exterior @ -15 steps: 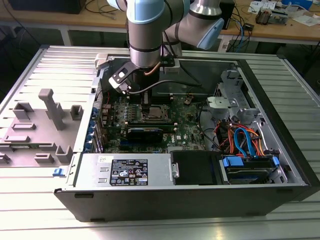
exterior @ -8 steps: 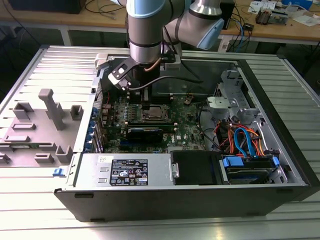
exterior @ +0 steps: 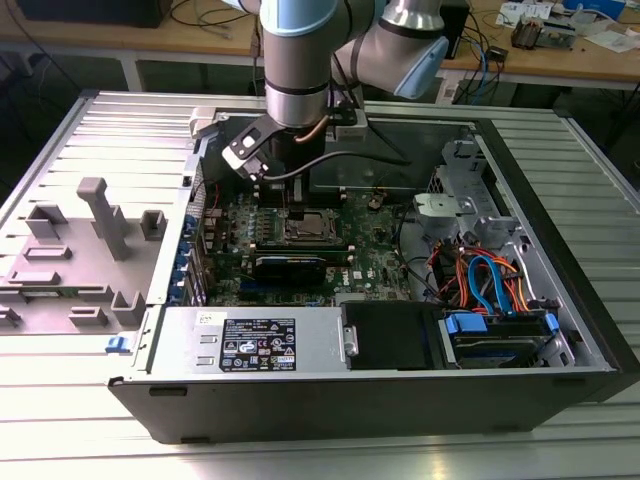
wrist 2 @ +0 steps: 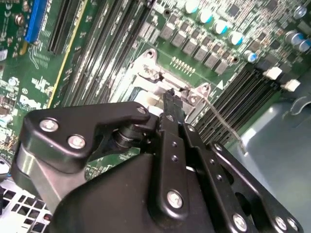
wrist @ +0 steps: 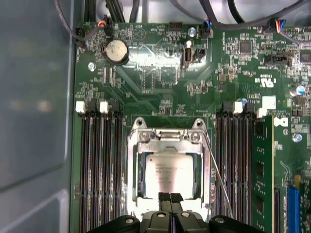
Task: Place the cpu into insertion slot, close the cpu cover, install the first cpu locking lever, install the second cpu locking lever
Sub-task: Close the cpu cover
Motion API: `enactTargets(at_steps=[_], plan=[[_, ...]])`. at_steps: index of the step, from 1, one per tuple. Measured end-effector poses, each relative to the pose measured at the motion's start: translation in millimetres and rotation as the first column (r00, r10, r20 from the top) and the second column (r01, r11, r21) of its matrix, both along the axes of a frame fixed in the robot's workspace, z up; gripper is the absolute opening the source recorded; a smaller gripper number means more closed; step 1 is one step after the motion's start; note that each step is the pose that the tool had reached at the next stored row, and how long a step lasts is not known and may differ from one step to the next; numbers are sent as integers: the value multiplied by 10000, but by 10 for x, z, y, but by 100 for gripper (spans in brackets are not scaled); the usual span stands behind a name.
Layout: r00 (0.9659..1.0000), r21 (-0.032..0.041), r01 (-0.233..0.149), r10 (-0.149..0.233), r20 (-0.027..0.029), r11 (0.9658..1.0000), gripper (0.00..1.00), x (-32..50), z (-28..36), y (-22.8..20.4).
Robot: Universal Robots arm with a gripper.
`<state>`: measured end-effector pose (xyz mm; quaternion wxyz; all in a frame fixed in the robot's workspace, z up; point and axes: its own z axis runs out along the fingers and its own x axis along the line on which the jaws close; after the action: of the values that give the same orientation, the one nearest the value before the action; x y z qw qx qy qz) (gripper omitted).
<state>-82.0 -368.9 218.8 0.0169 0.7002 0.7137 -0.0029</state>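
Gripper (wrist: 170, 197) links loom in the foreground of both wrist views, its fingertips (wrist: 164, 198) pressed together with nothing between them. Around it stands the open computer case (exterior: 350, 410), with the green motherboard (wrist: 160, 87) on its floor. Mid-board, between the memory slot banks (wrist: 99, 165), sits the insertion slot (wrist: 140, 180). The cpu cover (wrist: 167, 147) lies down over it, and the cpu (wrist: 167, 177) shows through the cut-out. The fingertips hang at the cover's edge. A thin wire lever (wrist: 216, 174) stands clear beside the socket.

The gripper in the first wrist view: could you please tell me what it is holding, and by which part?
Nothing that shows: the gripper is shut, its tips at one edge of the cpu cover, which lies around the cpu.
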Motion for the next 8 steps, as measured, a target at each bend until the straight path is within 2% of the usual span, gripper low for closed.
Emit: enactTargets(at_steps=[8], plan=[[10000,0,0,0,-1,10000,11,34,0,0]])
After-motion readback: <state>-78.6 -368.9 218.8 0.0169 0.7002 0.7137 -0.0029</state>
